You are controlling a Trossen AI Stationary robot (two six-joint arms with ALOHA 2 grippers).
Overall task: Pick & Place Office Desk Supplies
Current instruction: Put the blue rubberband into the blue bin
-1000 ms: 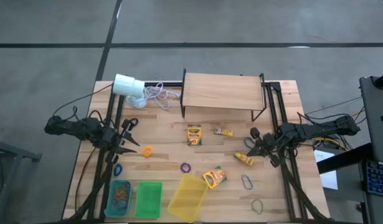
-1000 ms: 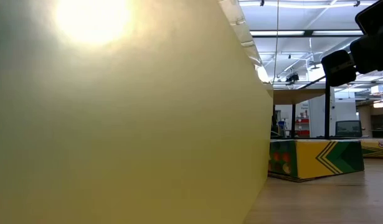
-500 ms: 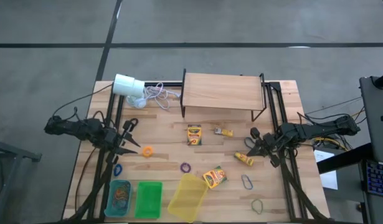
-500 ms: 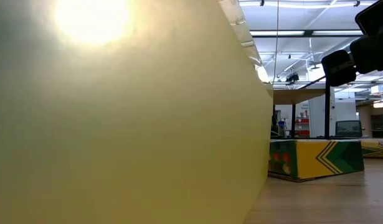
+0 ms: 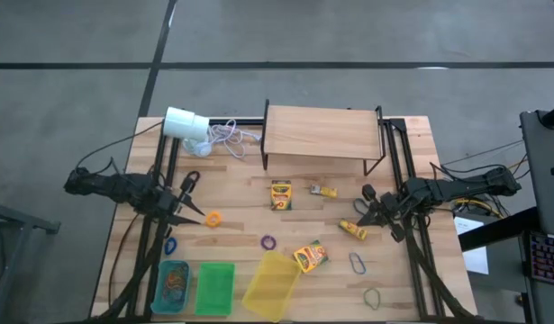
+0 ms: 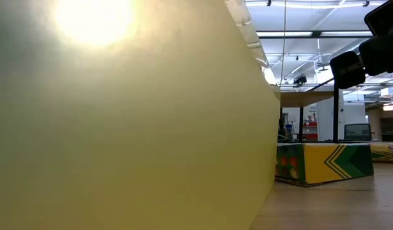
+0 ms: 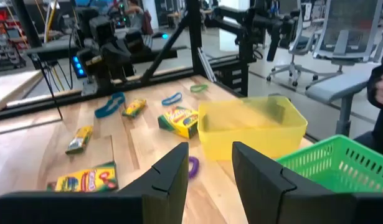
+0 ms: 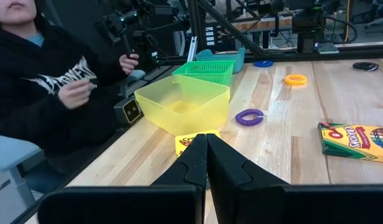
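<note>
Office desk supplies lie scattered on the wooden table. There are two crayon boxes (image 5: 280, 194) (image 5: 310, 256) and two yellow packets (image 5: 323, 191) (image 5: 352, 229). The rubber bands are orange (image 5: 213, 218), purple (image 5: 268, 242), blue (image 5: 357, 262) and green (image 5: 373, 296). My left gripper (image 5: 190, 200) hovers open at the table's left side, just left of the orange band, with nothing between its fingers (image 7: 172, 174). My right gripper (image 5: 363, 212) hovers shut at the right side, close to a yellow packet, and holds nothing (image 8: 205, 155).
A teal bin (image 5: 173, 286) holding bands, a green basket (image 5: 215, 288) and a yellow bin (image 5: 273, 284) stand along the near edge. A wooden shelf (image 5: 322, 132) and a white cylinder (image 5: 185, 123) with its cord stand at the back. A person (image 8: 35, 81) sits beyond the near edge.
</note>
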